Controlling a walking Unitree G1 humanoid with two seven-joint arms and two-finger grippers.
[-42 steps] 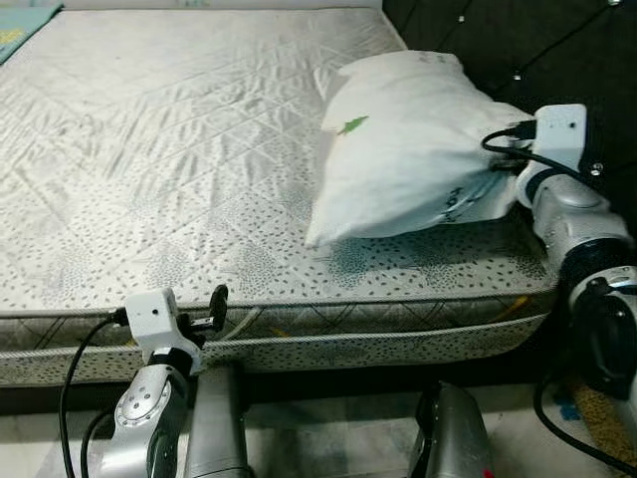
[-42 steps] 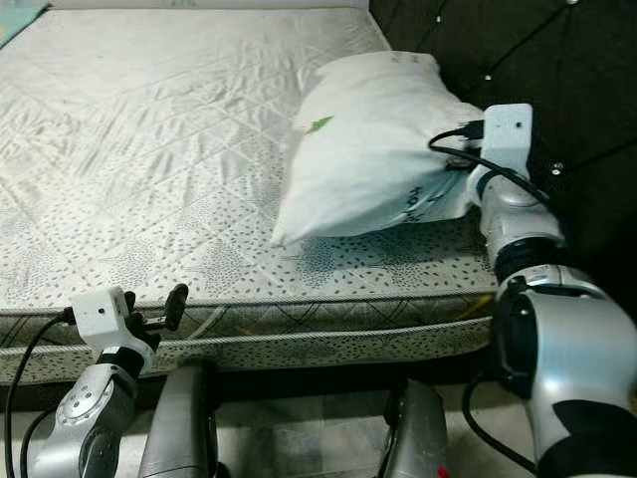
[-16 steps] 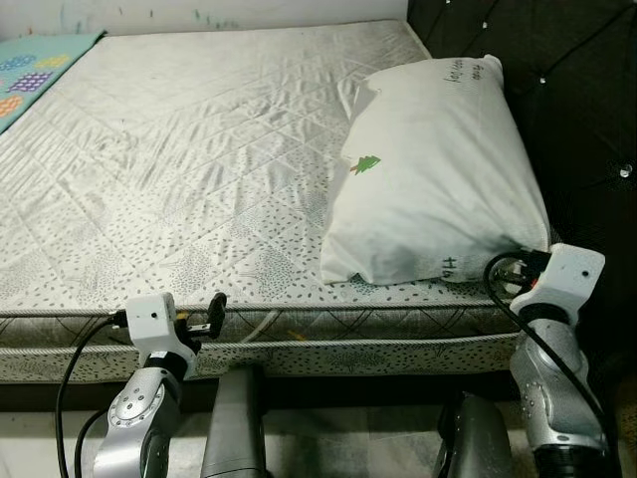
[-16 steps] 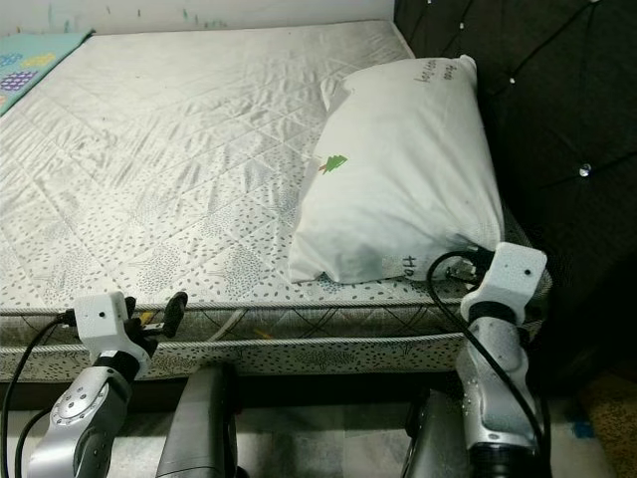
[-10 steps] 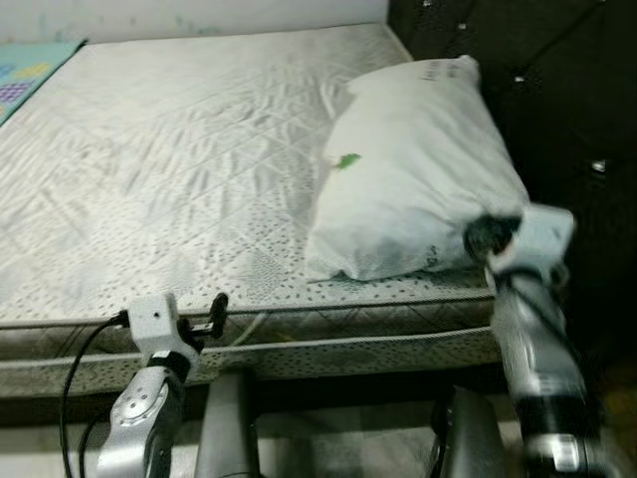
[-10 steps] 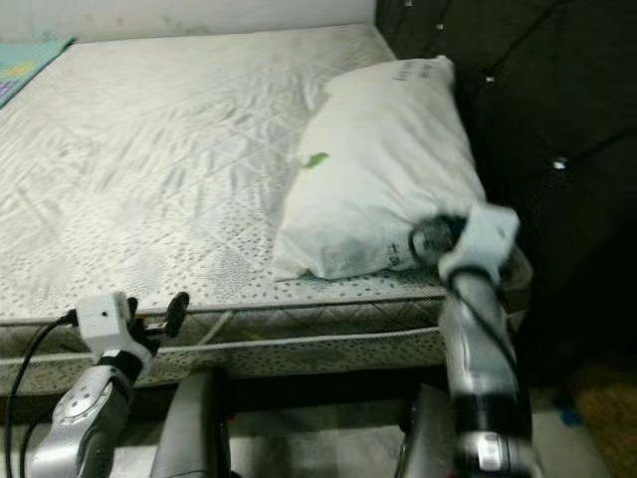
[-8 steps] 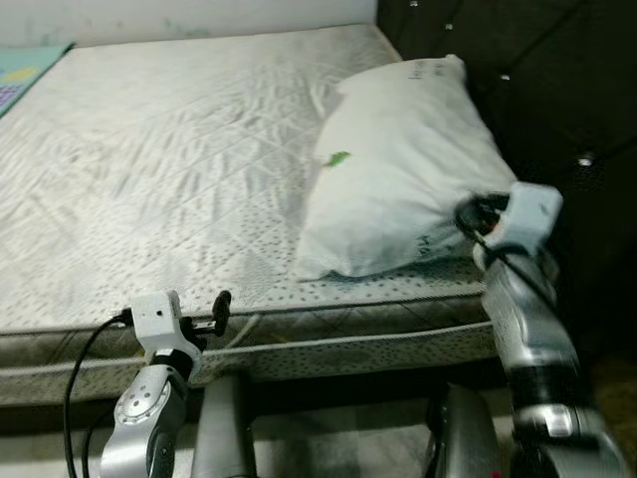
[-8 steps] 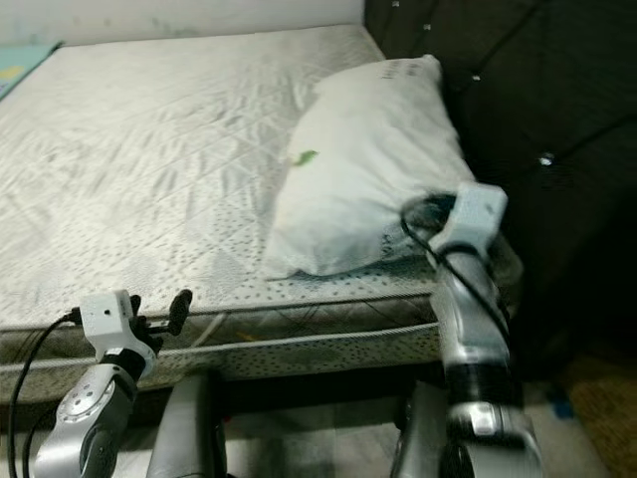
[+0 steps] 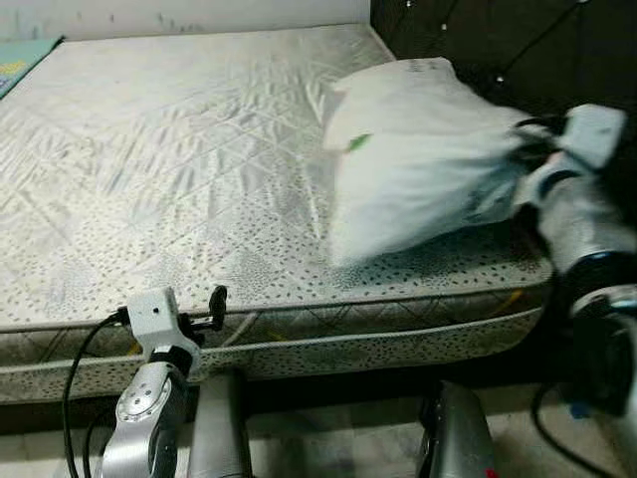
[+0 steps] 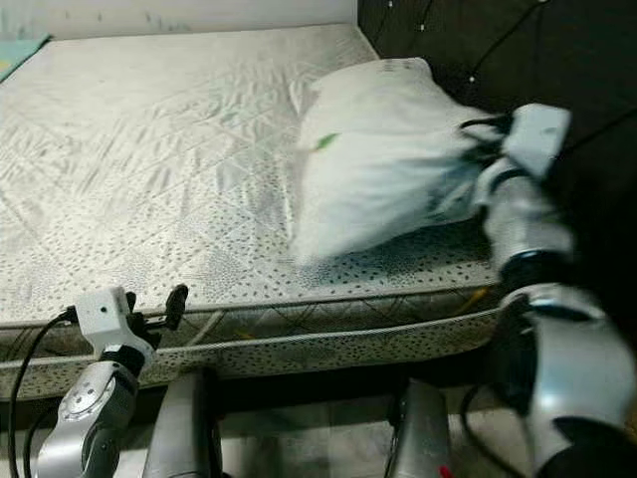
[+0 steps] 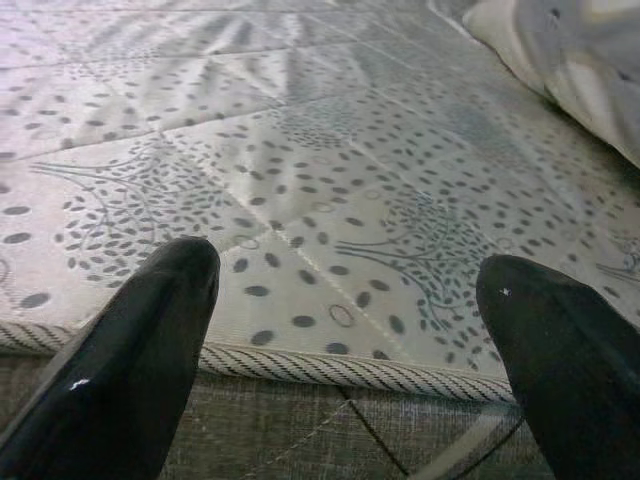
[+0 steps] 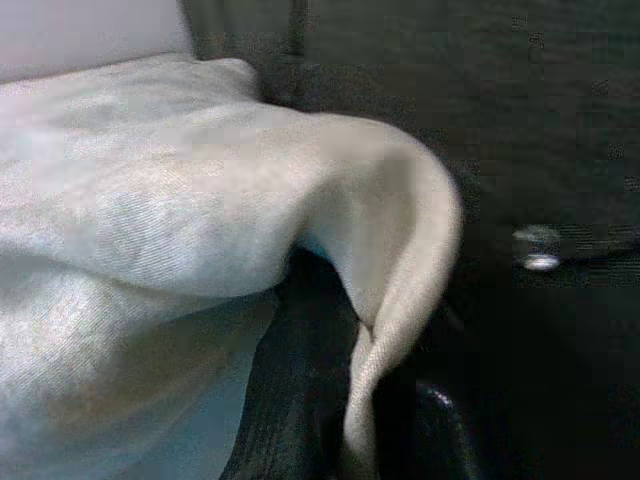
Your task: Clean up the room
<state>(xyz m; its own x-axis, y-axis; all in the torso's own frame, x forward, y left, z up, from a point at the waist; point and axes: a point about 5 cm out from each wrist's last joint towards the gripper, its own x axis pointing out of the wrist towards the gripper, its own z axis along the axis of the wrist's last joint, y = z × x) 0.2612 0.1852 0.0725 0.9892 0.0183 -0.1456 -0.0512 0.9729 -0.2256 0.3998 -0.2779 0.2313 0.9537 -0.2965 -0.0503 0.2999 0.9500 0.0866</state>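
Observation:
A white pillow with a small green mark lies on the right side of the mattress, by the dark headboard; its near right end is raised off the bed and blurred. My right gripper is at that end, shut on a fold of the pillow's fabric, with the gripper pinching it between the black fingers. My left gripper hovers low at the mattress's front edge, open, with nothing between its fingers.
The black tufted headboard runs along the bed's right side, close behind my right arm. A teal mat lies at the far left corner. The mattress's piped front edge is just under my left gripper. Light floor shows below.
My right gripper has turned and shifted a little to the right with the pillow's corner, tilting the pillow. The left arm has stayed put. The view has shifted a little.

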